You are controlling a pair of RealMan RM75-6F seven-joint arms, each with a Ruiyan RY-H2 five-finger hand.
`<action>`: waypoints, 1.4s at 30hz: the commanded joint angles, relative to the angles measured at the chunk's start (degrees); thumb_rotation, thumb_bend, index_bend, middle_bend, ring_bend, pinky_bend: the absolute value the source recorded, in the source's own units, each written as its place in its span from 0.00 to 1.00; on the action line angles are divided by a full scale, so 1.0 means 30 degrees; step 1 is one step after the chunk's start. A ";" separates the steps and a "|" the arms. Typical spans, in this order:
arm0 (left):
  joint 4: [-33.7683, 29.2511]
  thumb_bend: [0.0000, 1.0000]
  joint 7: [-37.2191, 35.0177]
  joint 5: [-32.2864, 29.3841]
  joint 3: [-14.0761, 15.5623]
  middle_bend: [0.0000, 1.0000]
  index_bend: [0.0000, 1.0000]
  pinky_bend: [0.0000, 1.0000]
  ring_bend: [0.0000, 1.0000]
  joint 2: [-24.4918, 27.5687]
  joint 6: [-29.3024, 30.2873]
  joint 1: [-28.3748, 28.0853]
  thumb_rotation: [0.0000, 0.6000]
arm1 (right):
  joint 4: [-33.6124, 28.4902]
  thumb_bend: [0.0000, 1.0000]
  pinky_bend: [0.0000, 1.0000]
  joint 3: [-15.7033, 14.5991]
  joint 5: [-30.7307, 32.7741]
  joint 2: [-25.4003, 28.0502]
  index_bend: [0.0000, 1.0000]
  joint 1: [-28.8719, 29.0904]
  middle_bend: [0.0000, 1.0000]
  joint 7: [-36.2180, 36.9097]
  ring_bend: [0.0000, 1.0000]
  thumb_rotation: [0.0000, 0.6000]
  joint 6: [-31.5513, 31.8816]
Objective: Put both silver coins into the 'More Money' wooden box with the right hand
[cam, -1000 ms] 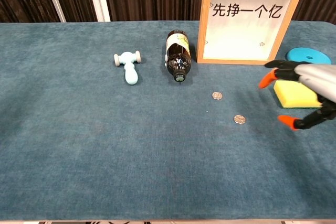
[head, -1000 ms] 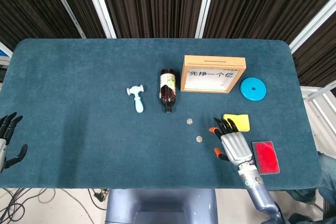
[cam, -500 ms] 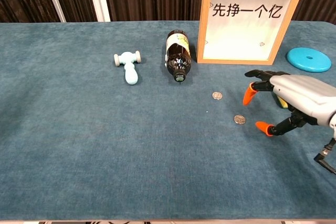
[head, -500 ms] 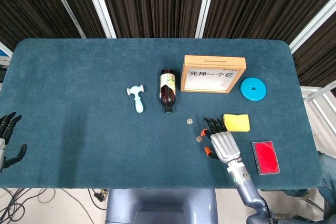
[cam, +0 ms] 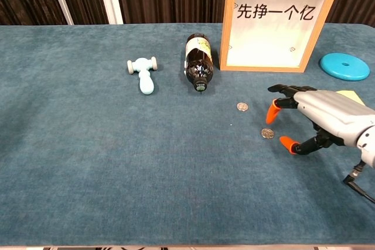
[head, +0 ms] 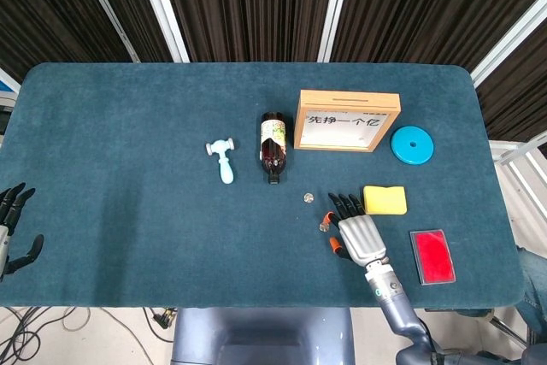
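Observation:
Two silver coins lie flat on the blue cloth: one (cam: 242, 106) in front of the bottle's mouth, the other (cam: 267, 133) a little nearer to me. In the head view the far coin (head: 305, 197) shows clear, and the near coin (head: 324, 226) sits at my right hand's fingertips. My right hand (cam: 319, 118) hovers palm down just right of the near coin, orange-tipped fingers spread, holding nothing. The 'More Money' wooden box (cam: 275, 21) stands upright at the back. My left hand (head: 10, 228) hovers open above the table height at the table's left edge, seen only in the head view.
A brown bottle (cam: 197, 61) lies on its side left of the box. A light blue toy hammer (cam: 143, 74) lies further left. A yellow sponge (head: 385, 199), a blue disc (cam: 344, 66) and a red card (head: 431, 256) sit to the right.
My right hand has moved left from beside the yellow sponge to the near coin, its fingers staying spread. The coins and the left hand have not moved.

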 commanded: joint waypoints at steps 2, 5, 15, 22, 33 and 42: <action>0.0000 0.40 -0.0013 -0.0004 -0.0001 0.00 0.10 0.00 0.00 0.0006 -0.0016 -0.0004 1.00 | 0.0432 0.50 0.00 0.0012 0.0106 -0.0327 0.40 0.0122 0.05 0.0268 0.00 1.00 -0.0117; -0.0002 0.40 -0.0038 -0.0014 0.0006 0.00 0.10 0.00 0.00 0.0017 -0.0037 0.0000 1.00 | 0.0765 0.50 0.00 0.0028 0.0023 -0.0551 0.41 0.0199 0.05 0.0447 0.00 1.00 -0.0046; -0.0025 0.40 -0.0020 -0.0032 0.0002 0.00 0.10 0.00 0.00 0.0023 -0.0067 -0.0004 1.00 | 0.1315 0.50 0.00 -0.0040 0.0073 -0.0823 0.42 0.0202 0.05 0.0775 0.00 1.00 0.0091; -0.0033 0.40 0.0008 -0.0069 -0.0005 0.00 0.10 0.00 0.00 0.0018 -0.0082 0.0002 1.00 | 0.1561 0.50 0.00 -0.0026 0.0101 -0.0923 0.42 0.0280 0.05 0.0989 0.00 1.00 0.0079; -0.0017 0.40 0.0055 -0.0082 -0.0004 0.00 0.10 0.00 0.00 0.0011 -0.0120 -0.0007 1.00 | 0.1832 0.50 0.00 -0.0167 0.0186 -0.1039 0.42 0.0296 0.05 0.1259 0.00 1.00 -0.0039; -0.0011 0.40 0.0102 -0.0121 -0.0020 0.00 0.10 0.00 0.00 -0.0005 -0.0136 -0.0009 1.00 | 0.2311 0.50 0.00 -0.0117 0.0130 -0.1258 0.42 0.0501 0.05 0.1564 0.00 1.00 -0.0176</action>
